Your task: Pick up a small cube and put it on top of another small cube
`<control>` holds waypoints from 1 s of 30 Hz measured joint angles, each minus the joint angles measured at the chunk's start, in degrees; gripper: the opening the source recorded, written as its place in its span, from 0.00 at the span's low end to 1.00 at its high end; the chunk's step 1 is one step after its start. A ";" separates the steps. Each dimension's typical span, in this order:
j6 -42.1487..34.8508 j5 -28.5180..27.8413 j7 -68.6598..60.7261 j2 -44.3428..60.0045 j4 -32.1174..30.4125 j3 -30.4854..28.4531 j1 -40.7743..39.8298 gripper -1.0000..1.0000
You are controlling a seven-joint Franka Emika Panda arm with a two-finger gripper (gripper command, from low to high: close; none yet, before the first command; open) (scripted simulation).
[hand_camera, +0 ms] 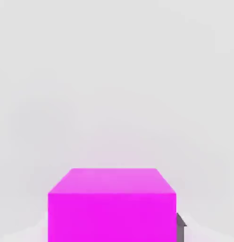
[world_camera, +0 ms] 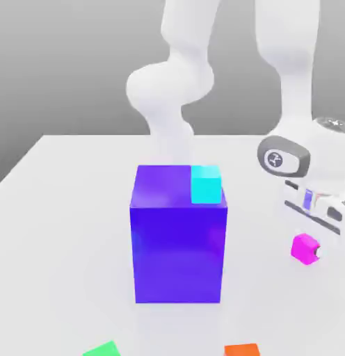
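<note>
Gripper (world_camera: 316, 233): seen at the exterior view's right, lowered close to the white table (world_camera: 64, 229), under the white Panda arm (world_camera: 290, 62). Whether its fingers are spread or pinched together cannot be told; one dark fingertip (hand_camera: 180, 226) is glimpsed in the hand view just beside the cube's edge.

Small cube (world_camera: 305, 248): bright magenta-pink, located at the gripper's tip, at or just above the table surface. In the hand view its top and front faces (hand_camera: 112, 203) are presented against the plain white table.

Large blue-purple block (world_camera: 179, 236): stood upright on the table, well apart from the gripper, toward the exterior view's left.

Tiny cyan cube (world_camera: 206, 184): set on the block's top, at its corner toward the exterior view's right.

Green piece (world_camera: 102, 349) and orange cube (world_camera: 242, 350): partly cut off at the near table edge.
</note>
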 joint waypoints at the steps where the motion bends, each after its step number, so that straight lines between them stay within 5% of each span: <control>1: -0.47 0.09 -0.09 -0.58 -0.12 0.18 -0.17 0.00; 8: -10.36 6.65 -4.26 -12.93 -1.67 3.26 -2.27 0.00; 17: -20.41 19.01 -14.68 -8.92 14.56 -6.91 -18.96 0.00; 30: -26.50 19.70 -27.15 1.75 27.11 -20.95 -38.63 0.00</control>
